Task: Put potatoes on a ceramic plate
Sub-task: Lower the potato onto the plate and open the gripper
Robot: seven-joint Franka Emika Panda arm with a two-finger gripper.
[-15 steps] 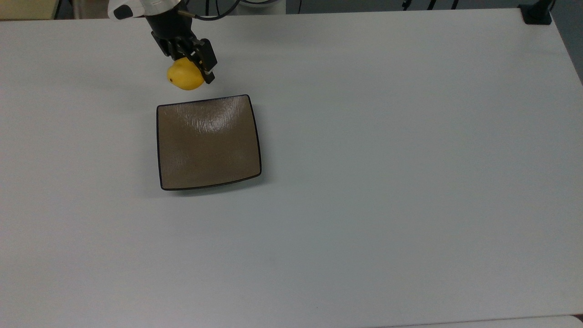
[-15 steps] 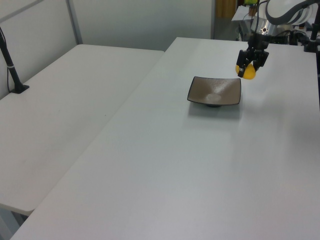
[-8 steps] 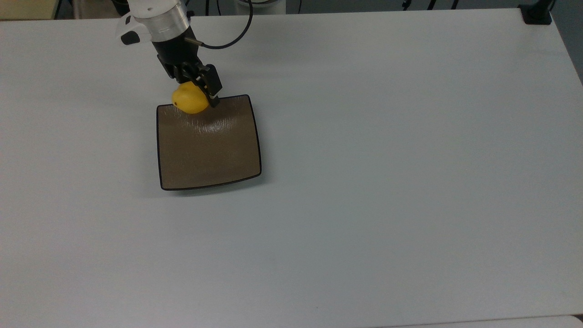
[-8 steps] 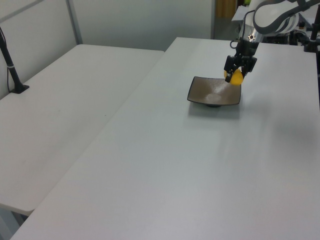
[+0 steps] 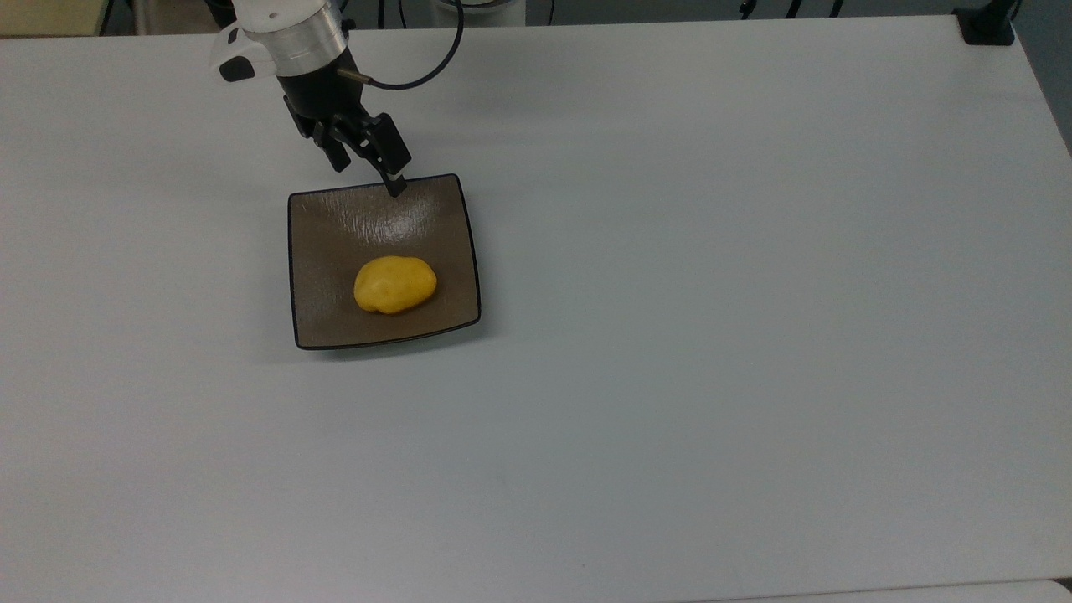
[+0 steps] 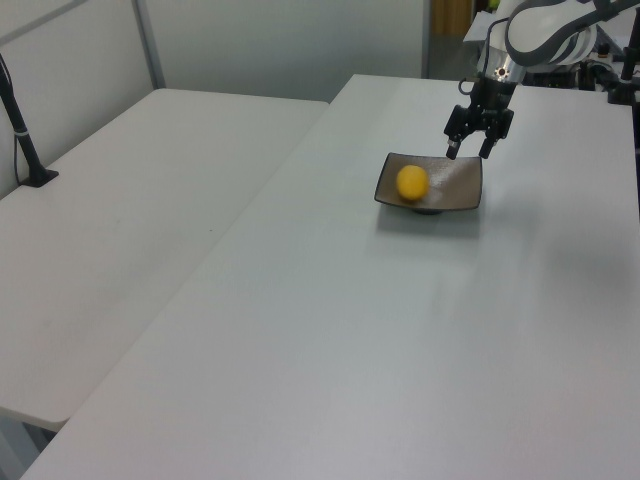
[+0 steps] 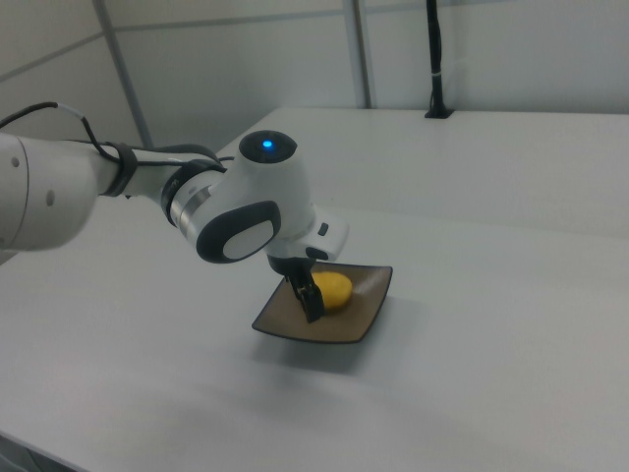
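potato lying sideways on plate

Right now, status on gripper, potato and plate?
Gripper open, empty, above plate's far edge. Bright yellow egg-shaped potato lying on square glossy brown ceramic plate. White table, nothing in the way.

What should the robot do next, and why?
Probably lift the gripper up and away. The potato already lies on the plate, apart from the open fingers, which hang over the plate's edge at the top view's top. Nothing is left to carry.
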